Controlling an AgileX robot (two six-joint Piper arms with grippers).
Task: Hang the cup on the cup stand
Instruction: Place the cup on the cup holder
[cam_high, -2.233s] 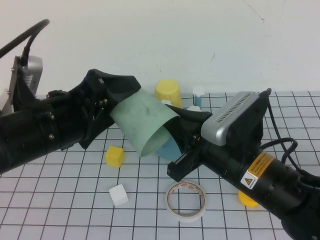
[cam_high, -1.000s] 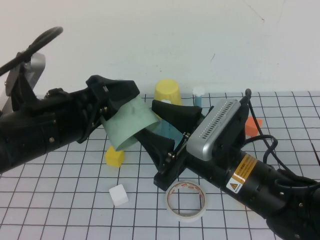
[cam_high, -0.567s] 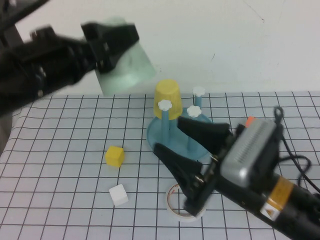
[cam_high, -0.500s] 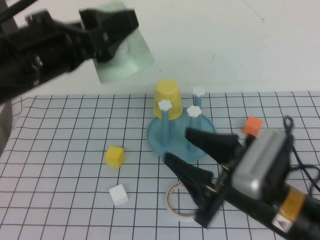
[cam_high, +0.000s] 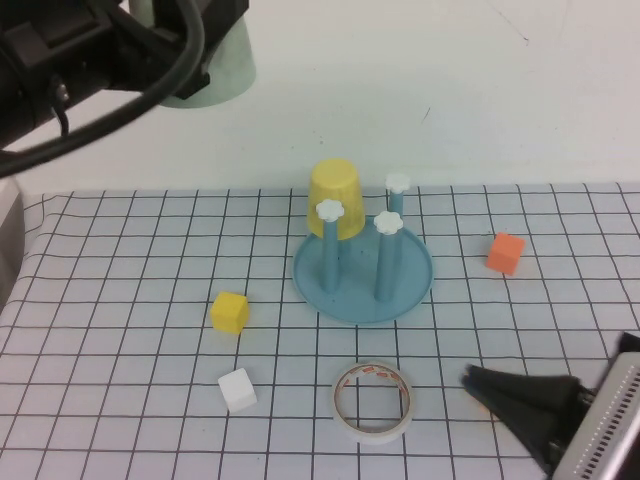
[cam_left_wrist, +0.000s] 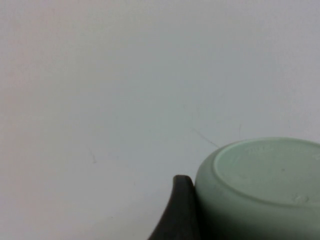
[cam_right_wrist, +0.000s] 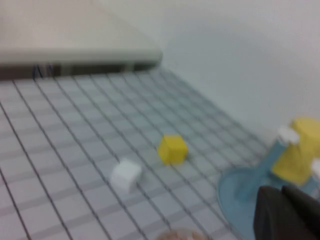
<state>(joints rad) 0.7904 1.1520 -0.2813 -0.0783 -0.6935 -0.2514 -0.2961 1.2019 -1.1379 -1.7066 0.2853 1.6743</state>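
The pale mint cup (cam_high: 218, 72) hangs high above the table's far left, with my left gripper (cam_high: 196, 40) shut on it. In the left wrist view the cup's base (cam_left_wrist: 265, 175) fills the corner beside one dark finger (cam_left_wrist: 178, 212). The blue cup stand (cam_high: 410, 285) sits mid-table with white-knobbed pegs (cam_high: 385, 255). A yellow cup (cam_high: 335, 198) is upside down on its far side. My right gripper (cam_high: 482, 383) is shut and empty, well above the table's near right. From the right wrist, its fingers (cam_right_wrist: 287, 212) point toward the stand (cam_right_wrist: 235, 192).
A yellow cube (cam_high: 229, 311) and a white cube (cam_high: 237, 389) lie left of the stand. A tape roll (cam_high: 373, 401) lies in front of it, and an orange cube (cam_high: 505, 252) to its right. A pale box edge (cam_right_wrist: 80, 55) borders the table's left.
My left arm has lifted the cup up and away to the far left. My right gripper let go of it, drew back to the near right and shut.
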